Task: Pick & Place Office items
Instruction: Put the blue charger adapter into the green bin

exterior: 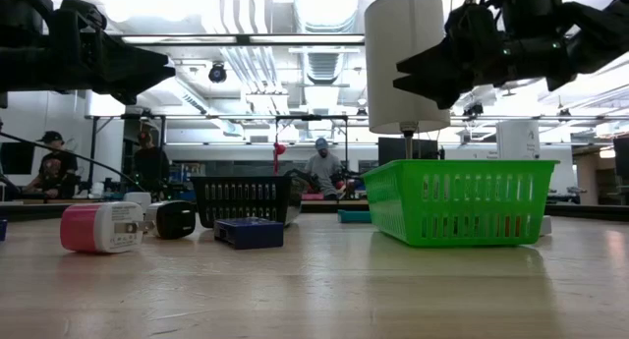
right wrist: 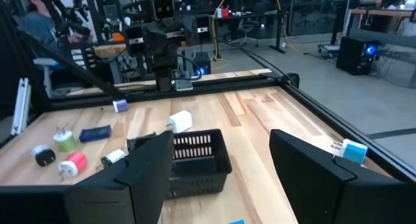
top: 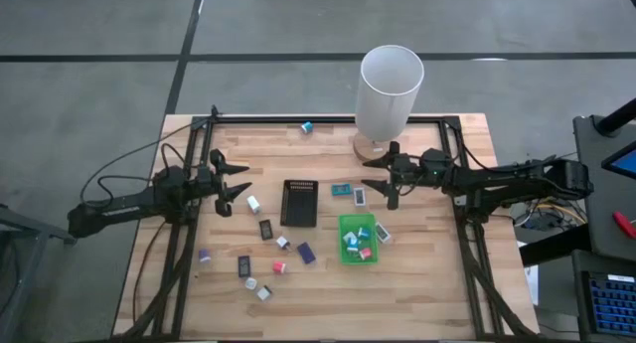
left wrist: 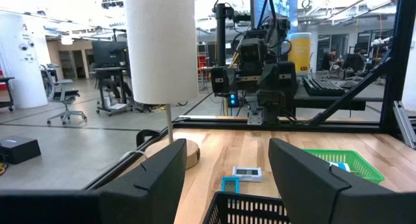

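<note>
The table [top: 417, 283] carried the office items scattered mostly over its left half and middle. The green tray [top: 358, 240] sat right of centre, toward the right edge, holding several small pieces, white, teal and pink-red. The black tray [top: 299, 203] lay at the table's centre, just left of the green one. Two flat packets [top: 350, 192] lay between the black tray and the right gripper, near the far side. A teal block [top: 307, 127] sat alone at the far edge. A white block [top: 253, 203] lay beside the left gripper, between it and the black tray. Toward the near left corner lay a loose cluster: a dark blue block [top: 306, 252], a pink-red block [top: 280, 266], a purple piece [top: 205, 255], black packets [top: 265, 229] and small white pieces. A white cylinder [top: 390, 89] on a wooden base stood at the far edge, right of centre. The left gripper [top: 238, 181] hung above the left side of the table, fingers spread, nothing between them. The right gripper [top: 381, 174] hung above the table by the cylinder's base, beyond the green tray, fingers spread and empty. In the low view, people stood in the room behind.
</note>
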### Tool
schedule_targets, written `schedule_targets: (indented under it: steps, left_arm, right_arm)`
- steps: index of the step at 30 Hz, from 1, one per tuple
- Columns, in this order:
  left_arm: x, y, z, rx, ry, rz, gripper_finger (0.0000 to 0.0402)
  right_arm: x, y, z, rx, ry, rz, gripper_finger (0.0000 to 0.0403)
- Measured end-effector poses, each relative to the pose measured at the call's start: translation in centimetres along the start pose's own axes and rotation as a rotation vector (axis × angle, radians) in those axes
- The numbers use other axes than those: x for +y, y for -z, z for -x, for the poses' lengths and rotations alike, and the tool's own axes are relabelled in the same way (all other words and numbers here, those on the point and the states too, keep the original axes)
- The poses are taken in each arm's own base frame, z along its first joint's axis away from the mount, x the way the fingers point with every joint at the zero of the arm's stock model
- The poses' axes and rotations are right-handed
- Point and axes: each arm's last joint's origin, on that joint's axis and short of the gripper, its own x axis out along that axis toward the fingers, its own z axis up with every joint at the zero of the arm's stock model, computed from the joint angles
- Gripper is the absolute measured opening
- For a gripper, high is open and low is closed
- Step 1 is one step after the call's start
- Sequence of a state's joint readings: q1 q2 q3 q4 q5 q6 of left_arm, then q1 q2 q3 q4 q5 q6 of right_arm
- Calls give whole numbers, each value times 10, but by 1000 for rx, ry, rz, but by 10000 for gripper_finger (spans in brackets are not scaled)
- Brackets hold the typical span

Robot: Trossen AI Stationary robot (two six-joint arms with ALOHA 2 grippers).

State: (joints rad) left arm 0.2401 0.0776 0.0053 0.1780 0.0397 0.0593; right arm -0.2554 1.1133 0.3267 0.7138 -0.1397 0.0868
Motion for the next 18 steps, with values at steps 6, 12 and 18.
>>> schedule_targets:
  steps: [6,12,18]
  left_arm:
    - [0,0,0,0,0,0,225]
    - [0,0,0,0,0,0,225]
    - [0,0,0,0,0,0,225]
  right_arm:
    - [0,-3,-1,-8,0,-24,249]
    - [1,-4,-1,-10,-2,-62,253]
    - [1,-3,-1,-9,-2,-62,255]
